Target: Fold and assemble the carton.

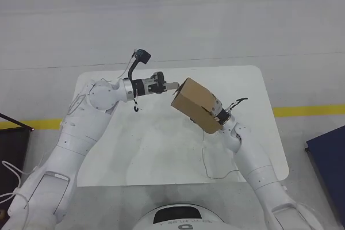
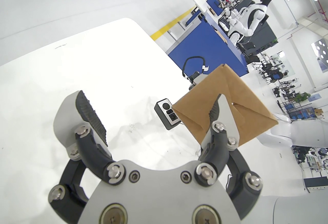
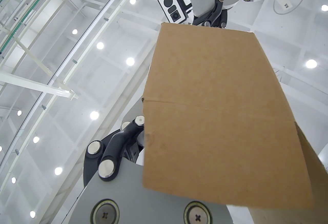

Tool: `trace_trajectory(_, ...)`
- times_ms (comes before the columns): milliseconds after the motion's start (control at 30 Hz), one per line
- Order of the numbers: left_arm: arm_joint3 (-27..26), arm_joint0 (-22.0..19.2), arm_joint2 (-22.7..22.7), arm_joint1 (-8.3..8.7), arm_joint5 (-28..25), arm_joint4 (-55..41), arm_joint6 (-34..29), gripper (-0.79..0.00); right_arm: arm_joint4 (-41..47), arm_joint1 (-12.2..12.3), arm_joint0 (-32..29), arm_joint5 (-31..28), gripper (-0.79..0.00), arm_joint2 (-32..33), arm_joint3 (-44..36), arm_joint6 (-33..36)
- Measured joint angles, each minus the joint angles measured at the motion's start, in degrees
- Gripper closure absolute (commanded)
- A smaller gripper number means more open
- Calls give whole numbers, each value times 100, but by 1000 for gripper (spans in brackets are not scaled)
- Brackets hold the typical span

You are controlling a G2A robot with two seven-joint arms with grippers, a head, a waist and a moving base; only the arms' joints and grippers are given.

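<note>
The carton (image 1: pixel 195 103) is erected into a rectangular body and is held in the air above the worktop (image 1: pixel 138 149), tilted, with no part resting on the surface. The end facing the left hand (image 2: pixel 152 101) is closed: its flaps are folded inward and overlap, with seams meeting near the centre, where a small slit is visible. Judged from this, body forming and closure of one end are complete. The opposite end lies at the right hand (image 1: pixel 218 112) and its condition cannot be determined, so it must be treated as outstanding. The right hand grasps the carton at that end; one of its fingers is hidden behind the carton wall, and the grasp is inferred from the carton having no other support. The left hand is released, jaws spread wide, with one finger (image 2: pixel 223 112) in front of the closed flaps; contact cannot be confirmed. The carton is plain brown cardboard, unprinted, with sharp edges and one crease line running across the wall facing the right wrist.
</note>
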Motion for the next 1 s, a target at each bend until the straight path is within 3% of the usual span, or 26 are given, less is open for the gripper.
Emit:
trace_trajectory(833, -309, 143, 176, 19, -31, 326, -20, -785, -3, -17, -19, 113, 0, 1, -49, -39)
trace_trajectory(1000, -198, 124, 4, 48, -83, 89, 50, -785, 28, -7, -52, 166, 0, 60, -101, -21)
